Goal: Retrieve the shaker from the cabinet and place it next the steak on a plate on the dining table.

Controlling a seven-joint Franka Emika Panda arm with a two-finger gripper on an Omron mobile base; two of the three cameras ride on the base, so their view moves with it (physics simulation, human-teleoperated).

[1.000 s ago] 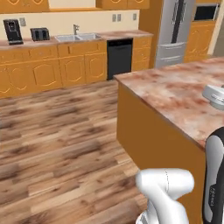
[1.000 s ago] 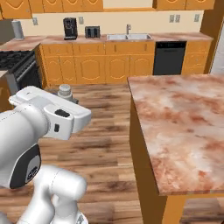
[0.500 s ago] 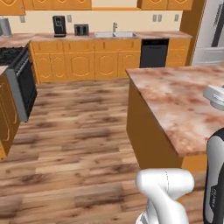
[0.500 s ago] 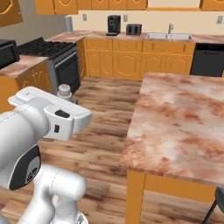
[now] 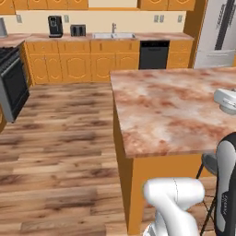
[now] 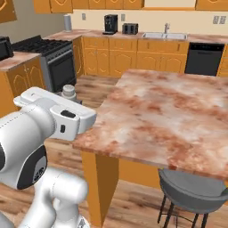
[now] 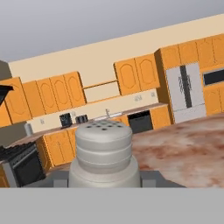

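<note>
Simulated kitchen interior. Wood-plank floor (image 5: 60, 152); cream back wall (image 5: 115, 20) above a run of orange base cabinets (image 5: 92, 62) with a sink (image 5: 113, 35), coffee maker (image 5: 55, 26), toaster (image 5: 78, 30) and black dishwasher (image 5: 153, 54). Black stove (image 5: 11, 83) at left; steel refrigerator (image 5: 216, 32) at right; grey stool (image 6: 191, 191) in the foreground.

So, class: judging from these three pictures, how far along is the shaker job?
Done: the shaker is out of the cabinet, gripped in the shut fingers, also seen above the hand. In hand: carrying it beside the dining table. Left: setting it by the steak's plate, which is not visible on this stretch of tabletop.
</note>
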